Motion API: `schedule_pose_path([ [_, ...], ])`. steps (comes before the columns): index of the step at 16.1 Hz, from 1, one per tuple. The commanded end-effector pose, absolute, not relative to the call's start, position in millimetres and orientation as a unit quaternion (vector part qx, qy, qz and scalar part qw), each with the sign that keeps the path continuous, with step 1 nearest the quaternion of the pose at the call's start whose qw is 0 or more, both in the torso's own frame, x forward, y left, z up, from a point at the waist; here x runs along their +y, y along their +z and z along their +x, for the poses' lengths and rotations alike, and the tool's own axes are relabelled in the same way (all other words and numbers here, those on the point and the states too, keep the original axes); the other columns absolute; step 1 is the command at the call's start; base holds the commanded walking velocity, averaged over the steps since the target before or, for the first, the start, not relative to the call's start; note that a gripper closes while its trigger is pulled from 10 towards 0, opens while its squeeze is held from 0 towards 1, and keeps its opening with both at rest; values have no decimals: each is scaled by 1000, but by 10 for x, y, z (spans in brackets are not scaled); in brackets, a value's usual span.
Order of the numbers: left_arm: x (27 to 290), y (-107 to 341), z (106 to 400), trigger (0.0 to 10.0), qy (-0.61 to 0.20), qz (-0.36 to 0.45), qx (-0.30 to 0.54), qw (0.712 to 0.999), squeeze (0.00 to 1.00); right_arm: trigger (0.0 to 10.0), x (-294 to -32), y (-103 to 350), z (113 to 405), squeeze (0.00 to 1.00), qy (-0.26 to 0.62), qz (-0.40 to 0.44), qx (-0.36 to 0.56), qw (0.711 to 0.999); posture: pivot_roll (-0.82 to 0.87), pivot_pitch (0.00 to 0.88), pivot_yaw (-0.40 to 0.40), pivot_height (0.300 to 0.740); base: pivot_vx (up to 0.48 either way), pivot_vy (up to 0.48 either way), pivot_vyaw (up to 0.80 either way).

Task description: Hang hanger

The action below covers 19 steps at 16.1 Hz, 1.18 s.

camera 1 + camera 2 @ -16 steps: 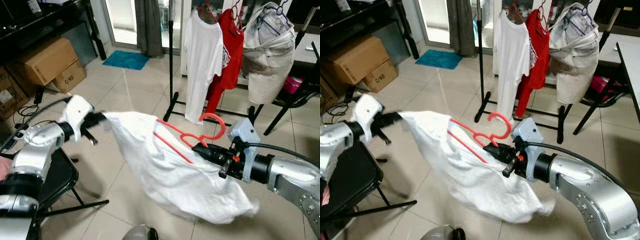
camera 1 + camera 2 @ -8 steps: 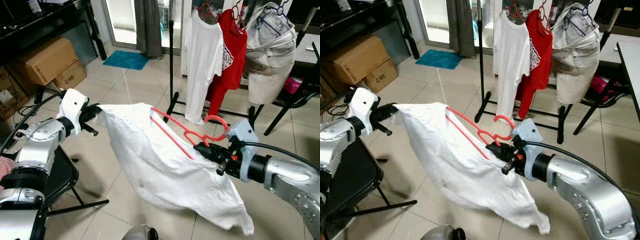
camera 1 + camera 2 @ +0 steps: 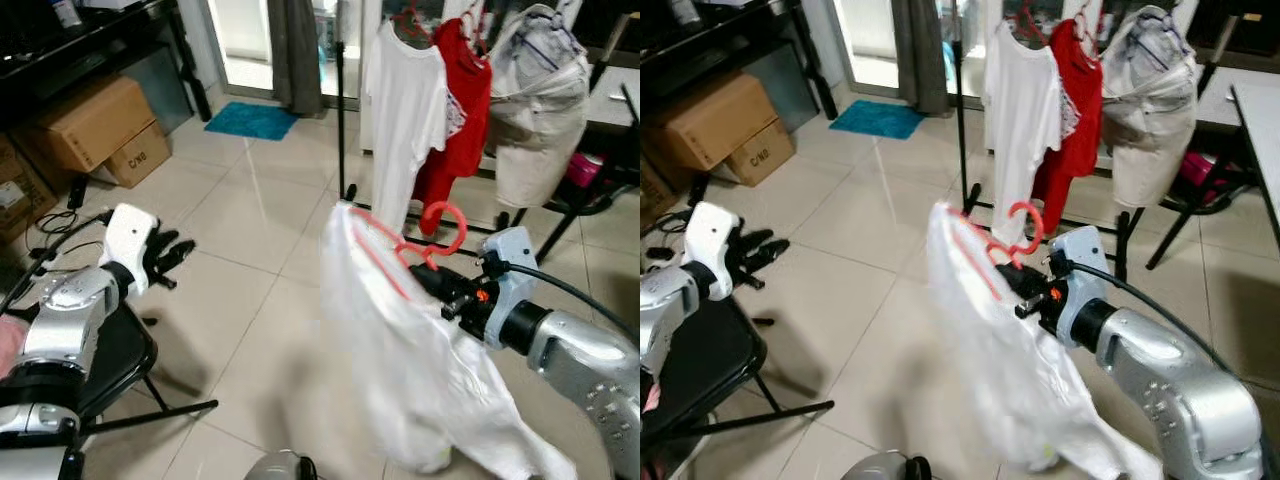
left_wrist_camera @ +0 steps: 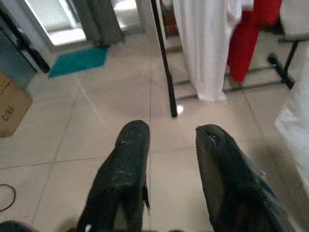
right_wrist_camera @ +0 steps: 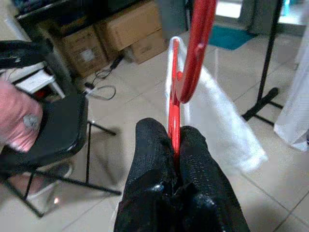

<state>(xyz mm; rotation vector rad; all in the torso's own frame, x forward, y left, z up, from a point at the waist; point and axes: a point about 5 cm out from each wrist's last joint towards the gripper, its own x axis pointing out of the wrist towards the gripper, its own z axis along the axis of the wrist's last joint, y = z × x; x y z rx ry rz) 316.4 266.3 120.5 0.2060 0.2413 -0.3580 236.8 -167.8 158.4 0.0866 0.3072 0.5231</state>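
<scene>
Even daylight in head views, entering from the glass door (image 3: 245, 40) at the back; pale sheen on floor tiles (image 3: 240, 200) in front of it. Soft shadow on floor under the white garment (image 3: 400, 370), which is motion-blurred, edges smeared. Background clothes rack (image 3: 345, 150) slightly soft. Left wrist view: fingers (image 4: 120, 179) close and out of focus, small glare spot at rack foot. Right wrist view: fingers (image 5: 154, 169) sharp, garment overexposed and blurred

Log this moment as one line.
right hand: shut on red hanger | white garment: hanging from it | left hand: open, empty
</scene>
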Motion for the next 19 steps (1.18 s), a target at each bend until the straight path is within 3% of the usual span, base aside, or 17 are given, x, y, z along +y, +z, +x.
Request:
schedule_pose_path([
  [1, 2305, 1311, 3147, 10000, -213, 66, 70, 972, 0, 10000, -1758, 1534, 2429, 0, 165, 74, 114, 977, -9, 7, 121, 740, 0, 0, 0],
  [4, 1736, 1306, 3064, 10000, -235, 57, 42, 969, 0, 10000, -1819, 1306, 2456, 0, 11, 64, 113, 992, -4, 0, 141, 740, 0, 0, 0],
  [7, 1399, 1373, 3031, 10000, -242, 13, 19, 970, 0, 10000, -1812, 1269, 2439, 0, -30, 84, 81, 993, -12, 0, 159, 740, 0, 0, 0],
  [11, 1366, 1389, 3069, 10000, -222, 31, 33, 974, 0, 10000, -1684, 1279, 2472, 0, -20, 28, 74, 997, -15, 0, 170, 740, 0, 0, 0],
  [15, 1337, 1369, 3082, 10000, -206, 54, 35, 976, 0, 10000, -1697, 1215, 2468, 0, -52, 58, 83, 993, -23, 0, 161, 740, 302, 0, 0],
  [19, 1298, 1404, 3048, 10000, -202, 61, 25, 977, 0, 10000, -1664, 1233, 2522, 0, -34, 60, 77, 995, -4, 0, 135, 740, 341, 0, -538],
])
